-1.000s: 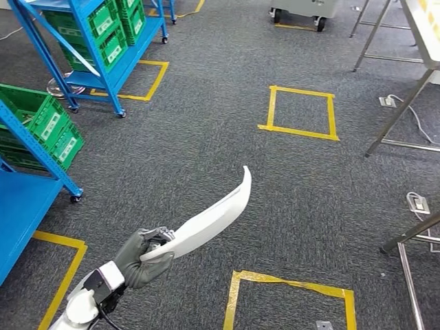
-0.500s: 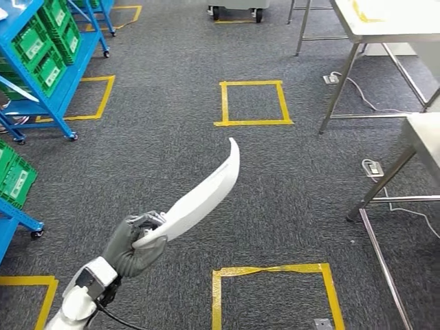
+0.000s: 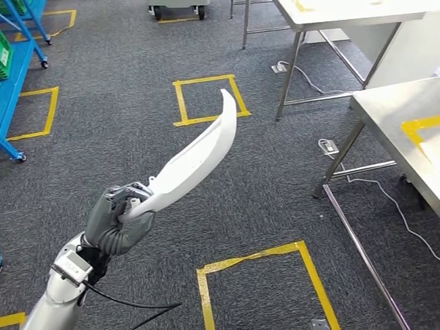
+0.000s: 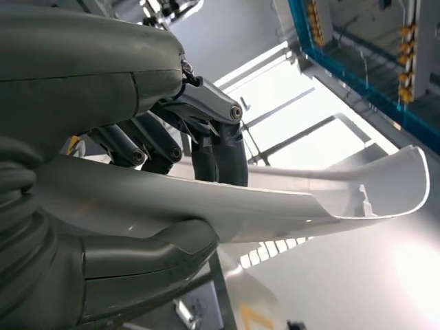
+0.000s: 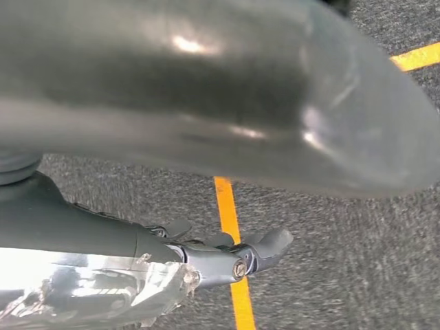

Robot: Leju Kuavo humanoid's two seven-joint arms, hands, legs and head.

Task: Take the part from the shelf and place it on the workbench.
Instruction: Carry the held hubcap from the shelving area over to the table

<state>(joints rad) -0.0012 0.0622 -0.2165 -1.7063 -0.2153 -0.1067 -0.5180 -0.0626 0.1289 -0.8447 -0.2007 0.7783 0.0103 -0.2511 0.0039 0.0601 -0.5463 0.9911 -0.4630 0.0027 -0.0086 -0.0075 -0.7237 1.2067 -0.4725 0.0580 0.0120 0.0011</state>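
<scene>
- Your left hand [image 3: 117,223] grips the long white part [image 3: 194,158] by its near end, so the curved tip rides high above the carpet.
- The workbench [image 3: 394,124] stands well apart, ahead on the right.
- I cannot tell whether your right hand [image 5: 228,258] is clenched.

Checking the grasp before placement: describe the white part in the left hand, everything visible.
The white part is a long, curved, blade-like panel, seemingly smooth moulded plastic, tapering to an upturned tip. The left wrist view shows a hollow inner face with a small rib near the tip. The left hand grips its near end; the rest juts forward and up, above the carpet, touching nothing else.
</scene>
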